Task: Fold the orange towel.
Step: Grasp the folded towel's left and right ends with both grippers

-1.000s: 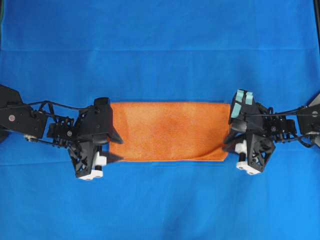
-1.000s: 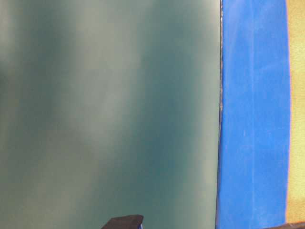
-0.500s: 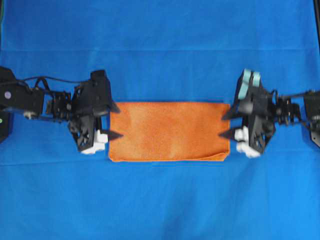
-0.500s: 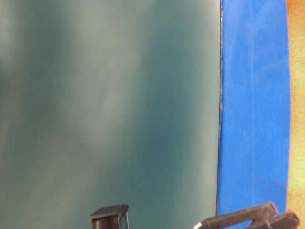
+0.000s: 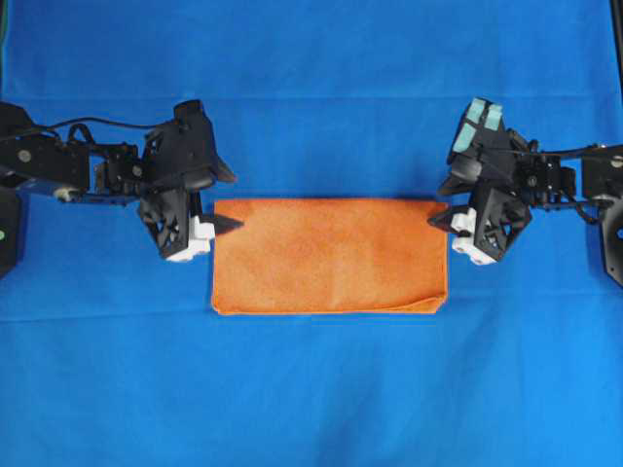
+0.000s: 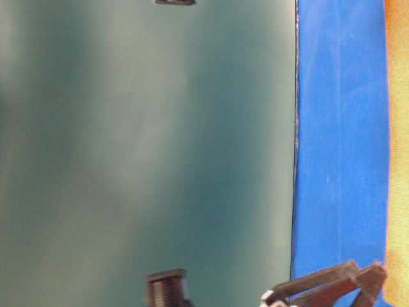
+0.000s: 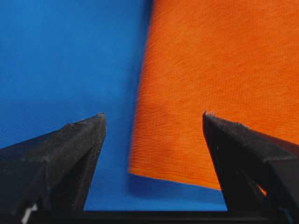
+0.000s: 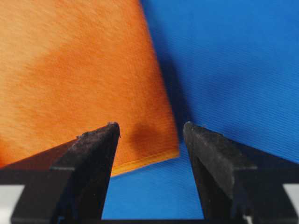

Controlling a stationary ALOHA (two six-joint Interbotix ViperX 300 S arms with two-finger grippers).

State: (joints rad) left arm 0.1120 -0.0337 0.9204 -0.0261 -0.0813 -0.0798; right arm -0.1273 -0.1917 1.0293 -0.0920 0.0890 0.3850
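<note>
In the middle of the blue cloth, between the two arms:
Towel: the orange towel (image 5: 329,256) lies flat as a wide rectangle, long sides running left to right, a loose fold edge showing at its near right corner.
Left tool: the left gripper (image 5: 226,199) sits just off the towel's far left corner; one dark finger (image 5: 227,225) points at the left edge, the other lies beyond the far edge. In the left wrist view its jaws stand wide apart with nothing between them, and the towel's corner (image 7: 210,88) lies ahead of them.
Right tool: the right gripper (image 5: 443,202) sits just off the far right corner, mirrored. In the right wrist view its jaws are spread and empty, and the towel's corner (image 8: 84,74) lies on the cloth ahead of them.
Change: a second ago both grippers were level with the towel's near half, their tips at its short edges; both have swung to the far corners. The towel has not shifted.
Surface: the blue cloth (image 5: 311,389) covers the table, with faint crease lines across it.
Room: the table-level view shows mostly a blurred dark green surface (image 6: 140,147), a strip of blue and an orange sliver at the right edge.
</note>
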